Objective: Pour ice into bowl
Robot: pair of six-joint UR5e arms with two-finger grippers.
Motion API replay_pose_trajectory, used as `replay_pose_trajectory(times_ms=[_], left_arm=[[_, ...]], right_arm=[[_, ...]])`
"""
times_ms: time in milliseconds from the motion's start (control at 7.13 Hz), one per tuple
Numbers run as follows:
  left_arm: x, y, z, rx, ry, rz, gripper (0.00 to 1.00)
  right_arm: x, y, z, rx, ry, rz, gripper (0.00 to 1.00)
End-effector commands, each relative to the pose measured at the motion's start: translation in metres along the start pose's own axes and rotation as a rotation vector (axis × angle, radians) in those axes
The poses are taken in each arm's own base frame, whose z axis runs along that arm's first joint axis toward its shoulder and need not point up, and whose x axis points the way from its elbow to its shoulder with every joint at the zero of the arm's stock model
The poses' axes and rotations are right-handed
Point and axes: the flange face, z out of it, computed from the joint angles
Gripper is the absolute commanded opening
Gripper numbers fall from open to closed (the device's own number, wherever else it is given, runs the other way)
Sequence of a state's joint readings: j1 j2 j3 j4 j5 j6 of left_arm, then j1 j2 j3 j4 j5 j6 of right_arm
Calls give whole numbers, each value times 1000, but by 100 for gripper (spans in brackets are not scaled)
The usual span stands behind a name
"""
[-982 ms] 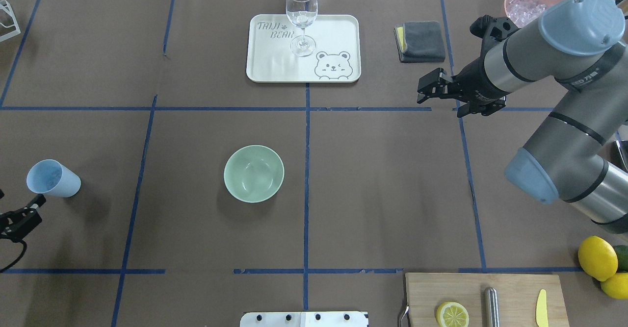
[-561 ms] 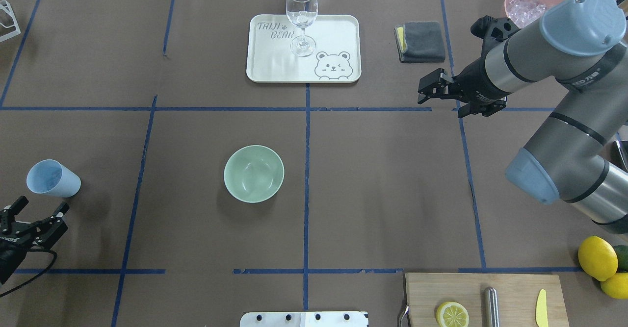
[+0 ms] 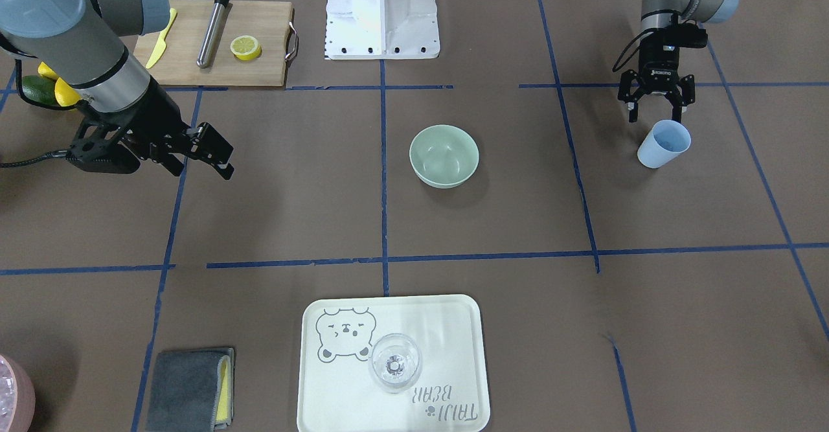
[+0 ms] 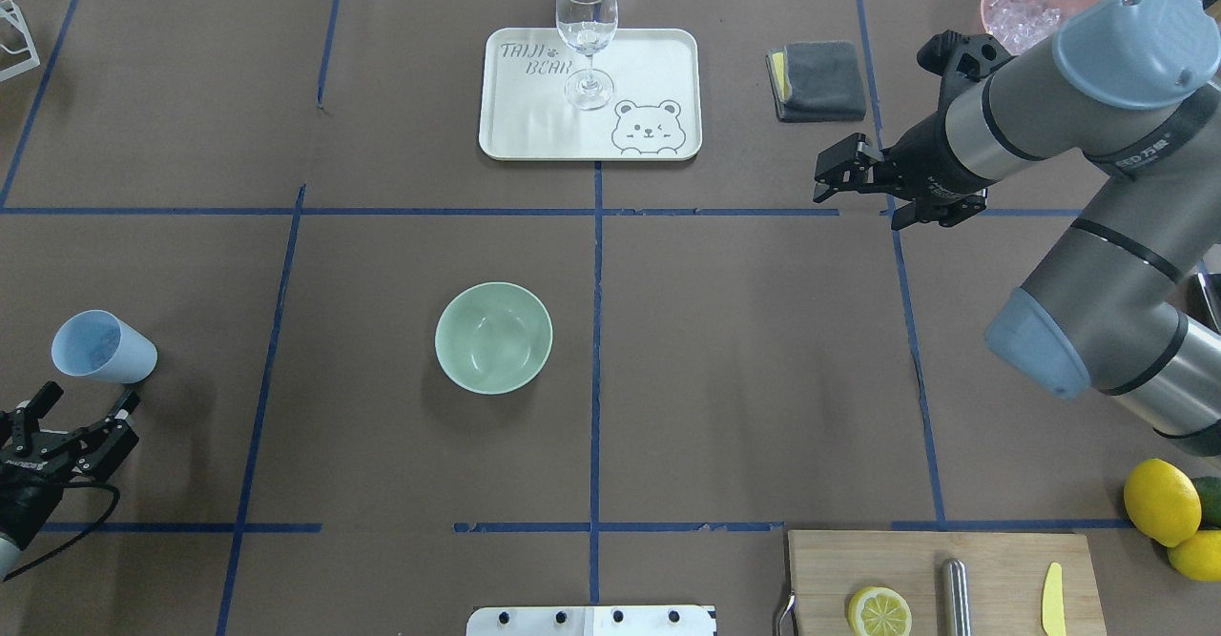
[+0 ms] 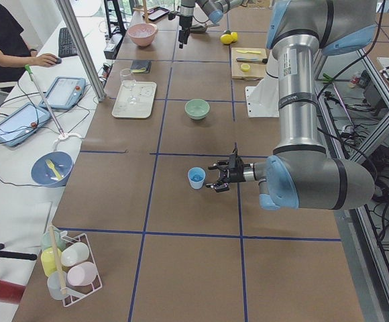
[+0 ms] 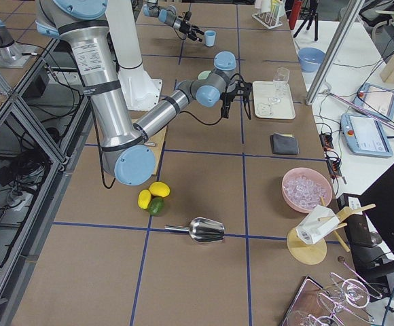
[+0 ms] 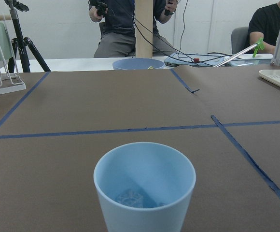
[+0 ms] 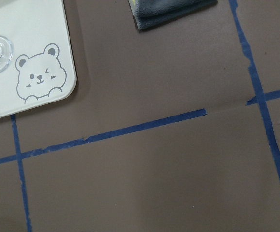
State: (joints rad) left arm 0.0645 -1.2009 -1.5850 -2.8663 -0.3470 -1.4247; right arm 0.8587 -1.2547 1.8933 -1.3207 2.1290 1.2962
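The pale mint-green bowl (image 4: 493,338) stands empty near the table's middle; it also shows in the front view (image 3: 444,155). A light blue cup (image 4: 100,345) stands upright at the robot's left, and in the left wrist view (image 7: 145,186) a few clear ice cubes (image 7: 130,198) lie at its bottom. My left gripper (image 4: 84,402) is open and empty, just on the robot's side of the cup, not touching it (image 3: 655,116). My right gripper (image 4: 828,178) is open and empty above the table on the right, far from the bowl.
A pink container of ice (image 4: 1035,2) stands at the far right corner. A wine glass (image 4: 586,35) stands on a bear tray (image 4: 668,64), with a grey cloth (image 4: 818,80) beside it. A cutting board (image 4: 1002,560) with a lemon half and lemons (image 4: 1161,502) are at the near right.
My left gripper has come in from the left edge to just behind the blue cup, both fingers now showing spread. The right arm has barely moved.
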Motion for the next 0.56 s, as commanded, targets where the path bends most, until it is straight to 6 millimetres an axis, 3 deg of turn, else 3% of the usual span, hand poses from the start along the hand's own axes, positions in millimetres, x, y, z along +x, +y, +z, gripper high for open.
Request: replay_pose_trajectory(times_ms=[0,421], left_arm=[[-3,5,4,39,-11,12,100],[-4,10,11,53,-26,20,100]], right_arm=[[1,0,0,0,0,0,100],[1,0,0,0,0,0,100]])
